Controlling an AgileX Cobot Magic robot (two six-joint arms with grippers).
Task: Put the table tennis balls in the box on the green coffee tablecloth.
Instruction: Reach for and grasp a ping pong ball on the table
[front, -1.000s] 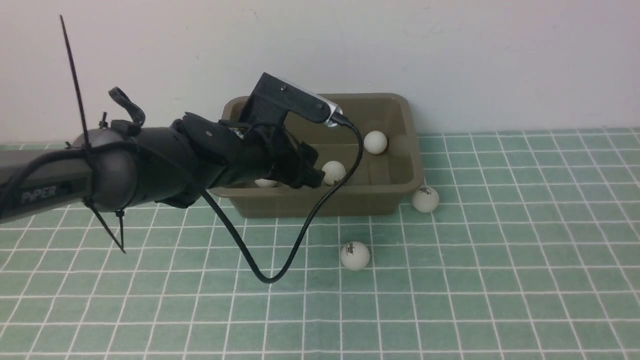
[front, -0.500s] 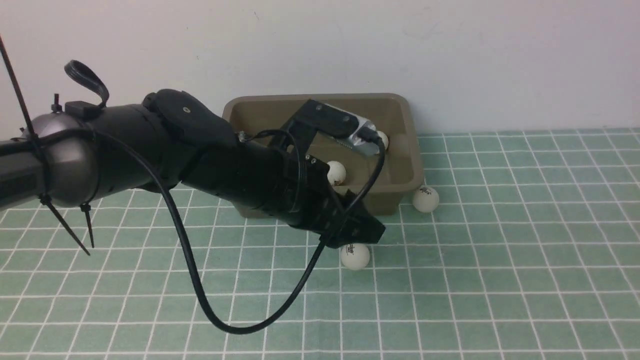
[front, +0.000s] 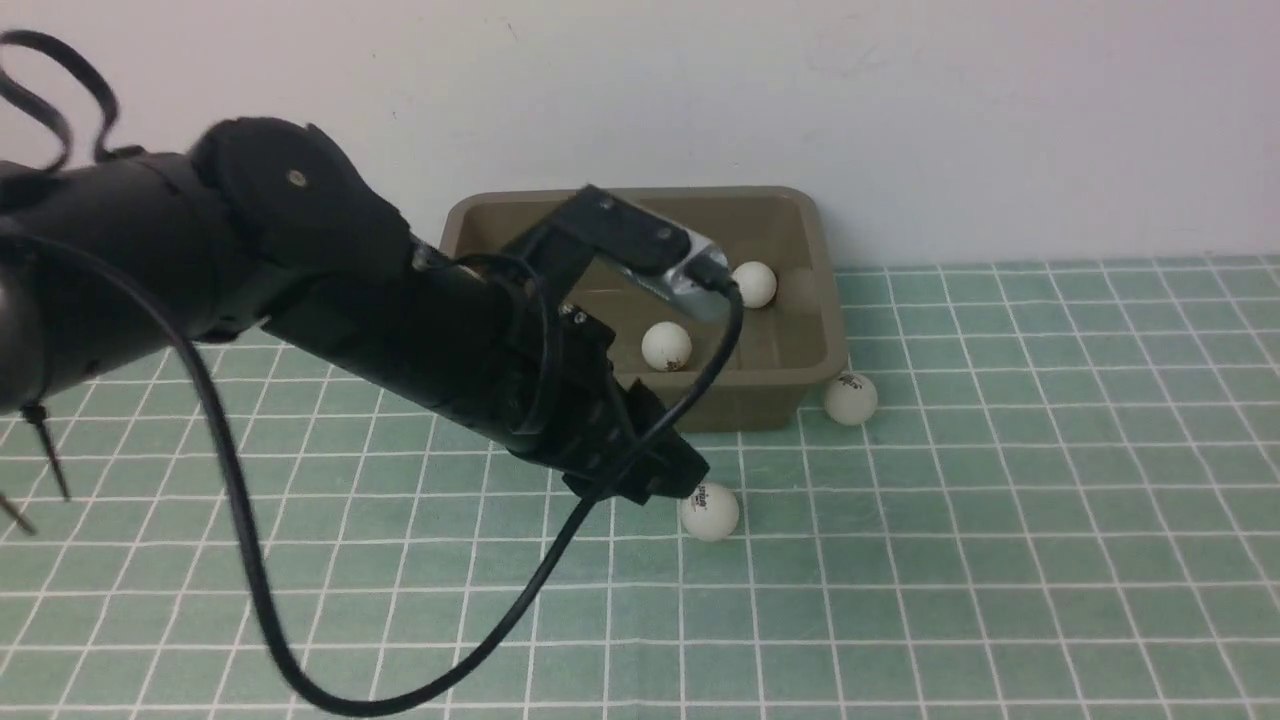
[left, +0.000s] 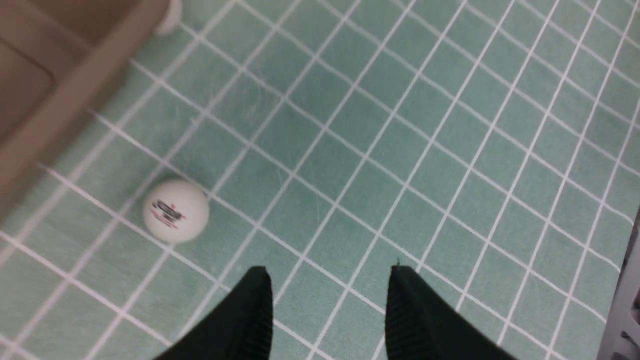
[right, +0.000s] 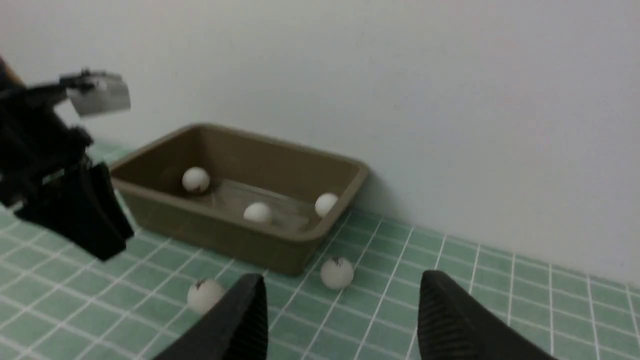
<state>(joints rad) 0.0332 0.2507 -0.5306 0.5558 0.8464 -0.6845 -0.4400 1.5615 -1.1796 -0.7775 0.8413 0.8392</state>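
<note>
Left tool gapes empty near a ball (right tool likewise parted, empty).

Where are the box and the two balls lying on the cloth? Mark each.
box (front: 770, 405), front view, front wall.
ball before the box (front: 712, 515), front view, middle.
ball at the box's corner (front: 851, 398), front view, middle.

Three white balls in olive box; two loose balls on green tablecloth.
</note>
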